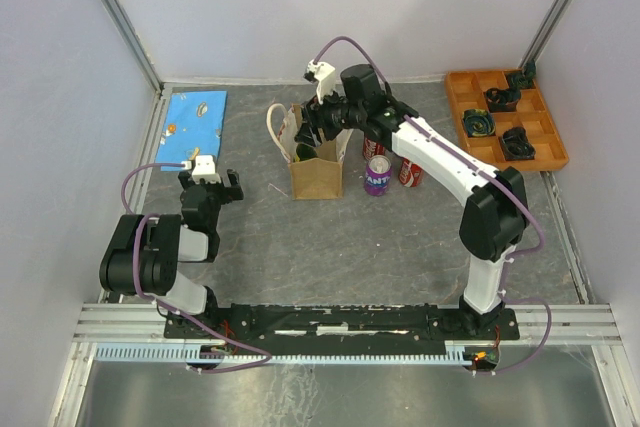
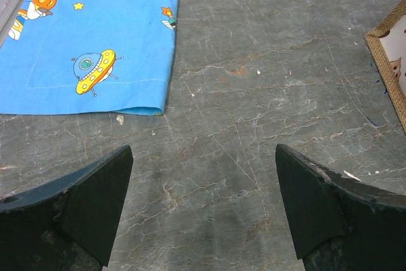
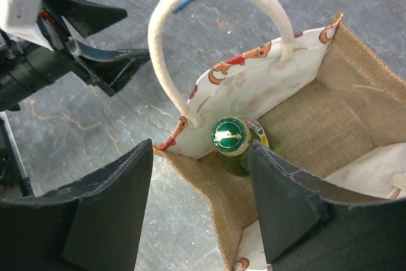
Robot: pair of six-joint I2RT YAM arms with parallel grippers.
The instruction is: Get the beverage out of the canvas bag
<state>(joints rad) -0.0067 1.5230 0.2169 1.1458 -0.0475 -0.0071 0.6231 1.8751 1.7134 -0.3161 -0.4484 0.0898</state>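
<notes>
the right claw is hanging partly open over the canvas bag, which is standing toward the far middle of the table. a green-capped bottle is sitting upright inside the bag, between the fingers. the left claw is hovering wide open near the blue cloth by the far left corner.

Upright tan canvas bag, mouth open, green-capped beverage bottle upright inside against its printed lining
</notes>
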